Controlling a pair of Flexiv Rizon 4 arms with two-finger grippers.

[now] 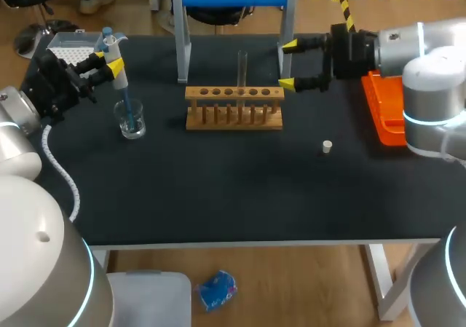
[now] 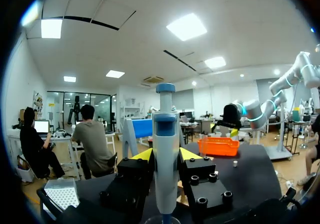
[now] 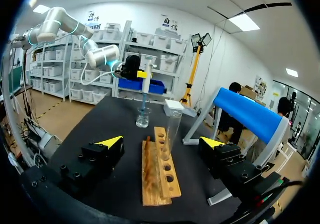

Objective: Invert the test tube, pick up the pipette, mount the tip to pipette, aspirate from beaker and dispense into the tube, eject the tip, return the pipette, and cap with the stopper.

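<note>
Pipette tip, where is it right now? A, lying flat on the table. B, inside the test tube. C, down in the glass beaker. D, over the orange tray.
C: the left gripper holds the pipette upright, and its lower end reaches down into the beaker.

The table [image 1: 218, 196] has a matt black top, and the rack [image 1: 234, 116] on it is pale bare wood whose grain shows in the right wrist view. The test tube [image 1: 242, 65] and the beaker [image 1: 132, 123] are clear and glassy with small glints, the pipette [image 1: 111, 44] is smooth white and blue plastic, the tray [image 1: 382, 112] is shiny orange plastic, and the stopper [image 1: 327, 147] looks pale and dull. The left gripper [image 1: 108, 62] and the right gripper [image 1: 287, 65] are matt black blocks with plain yellow tips, on arms [image 1: 429, 57] cased in smooth, softly shining grey shells.
</note>
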